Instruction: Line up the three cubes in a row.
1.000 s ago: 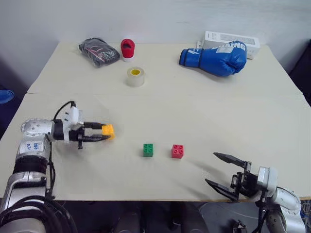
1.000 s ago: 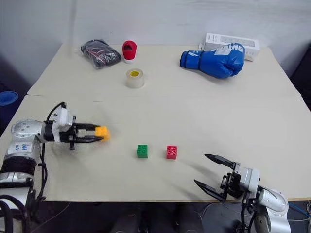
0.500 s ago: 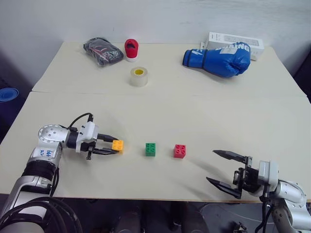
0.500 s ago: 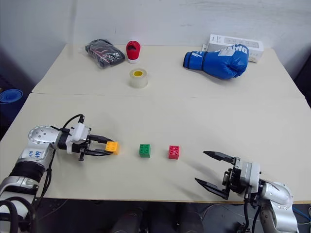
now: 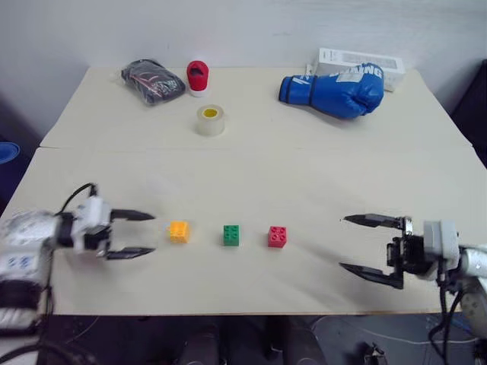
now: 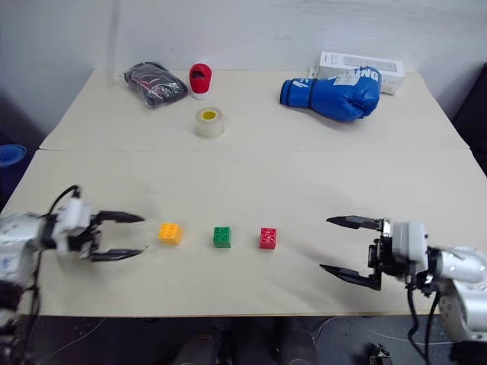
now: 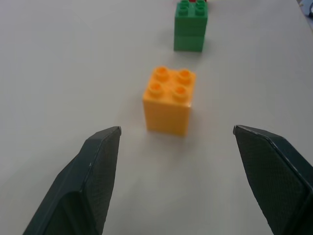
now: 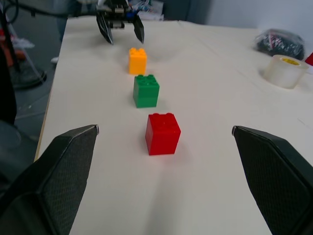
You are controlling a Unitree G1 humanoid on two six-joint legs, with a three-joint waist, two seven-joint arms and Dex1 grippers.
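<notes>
Your three cubes sit in a row near the front of the tabletop (image 5: pixel 251 175): the orange-yellow brick (image 5: pixel 179 231), the green brick (image 5: pixel 231 235) just beside it at its 3 o'clock, and the red brick (image 5: pixel 278 236) at 3 o'clock again, with small gaps between them and none touching.

Your left claw (image 5: pixel 134 234) is released, its two black fingers spread wide, at 9 o'clock of the orange-yellow brick and clear of it; the brick stands free on the tabletop, studs up.

Your right claw (image 5: pixel 371 246) is also spread wide and grasps nothing, well apart from the red brick, at the brick's 3 o'clock and pointing along the row.

Toward 12 o'clock lie a roll of tape (image 5: pixel 211 119), a red-and-white cap (image 5: pixel 198 77), a black bundle (image 5: pixel 152 80), a blue boxing glove (image 5: pixel 332 89) and a white box (image 5: pixel 361 61).
</notes>
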